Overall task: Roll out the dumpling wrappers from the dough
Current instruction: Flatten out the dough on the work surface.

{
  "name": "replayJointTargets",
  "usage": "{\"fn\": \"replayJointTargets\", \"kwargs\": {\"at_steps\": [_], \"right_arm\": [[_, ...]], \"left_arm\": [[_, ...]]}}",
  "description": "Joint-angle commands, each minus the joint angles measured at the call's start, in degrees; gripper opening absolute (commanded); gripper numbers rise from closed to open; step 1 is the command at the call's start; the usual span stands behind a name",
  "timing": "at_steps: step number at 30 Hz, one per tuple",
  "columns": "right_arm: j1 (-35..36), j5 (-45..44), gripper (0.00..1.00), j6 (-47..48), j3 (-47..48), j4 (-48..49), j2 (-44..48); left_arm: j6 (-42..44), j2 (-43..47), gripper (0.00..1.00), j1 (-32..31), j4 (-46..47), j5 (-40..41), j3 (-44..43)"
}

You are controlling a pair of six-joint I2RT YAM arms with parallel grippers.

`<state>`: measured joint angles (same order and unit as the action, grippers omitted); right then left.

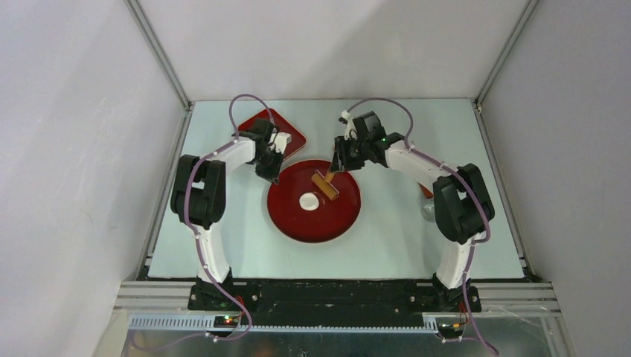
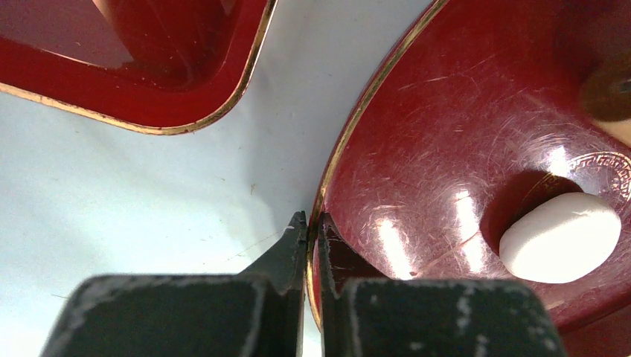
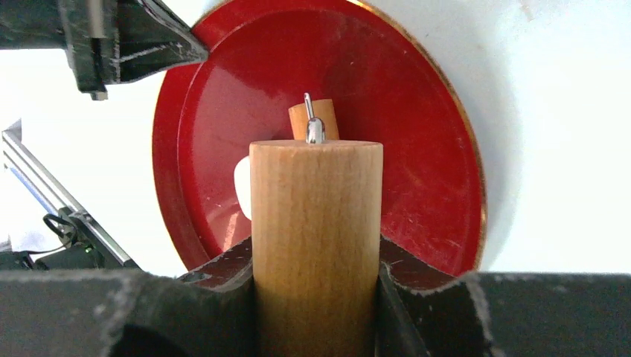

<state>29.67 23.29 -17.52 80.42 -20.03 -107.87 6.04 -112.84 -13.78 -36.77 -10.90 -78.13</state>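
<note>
Overhead, two robot arms lean in over a round red plate [image 1: 327, 219] in the middle of a pale surface [image 1: 417, 245]. A white dough lump [image 1: 308, 200] sits on the plate a little left of centre. It is thick and oval, not yet flattened into a wrapper.

The left tool [image 1: 269, 172] is pressed together on the plate's gold-edged left rim, one finger inside and one outside. The right tool [image 1: 336, 165] pinches the end of what seems to be a small wooden rolling pin [image 1: 324, 186]. The pin's far end lies on the plate just beside the dough, though actual contact is hard to judge. A square red tray [image 1: 286, 126] sits behind the left arm.

Risks from here:
- The pin could press off-centre and squeeze the dough sideways into a ragged shape.
- The dough could stick to the pin and lift off the plate.
- A hard push could slide or tip the plate if the rim pinch slips.
</note>
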Motion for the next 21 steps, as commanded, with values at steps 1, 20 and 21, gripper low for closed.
{"fn": "replayJointTargets", "kwargs": {"at_steps": [1,20,21], "right_arm": [[0.52,-4.87,0.0,4.61,5.85,-1.99,8.11],[6.19,4.29,0.0,2.29,7.77,-1.35,0.19],[6.21,4.35,0.0,1.87,7.15,-1.02,-0.24]], "left_arm": [[0.32,-1.41,0.0,0.27,-0.22,1.14,-0.47],[0.27,-1.42,0.0,0.28,-0.19,1.04,-0.36],[0.28,-1.38,0.0,0.26,-0.22,1.0,-0.41]]}}
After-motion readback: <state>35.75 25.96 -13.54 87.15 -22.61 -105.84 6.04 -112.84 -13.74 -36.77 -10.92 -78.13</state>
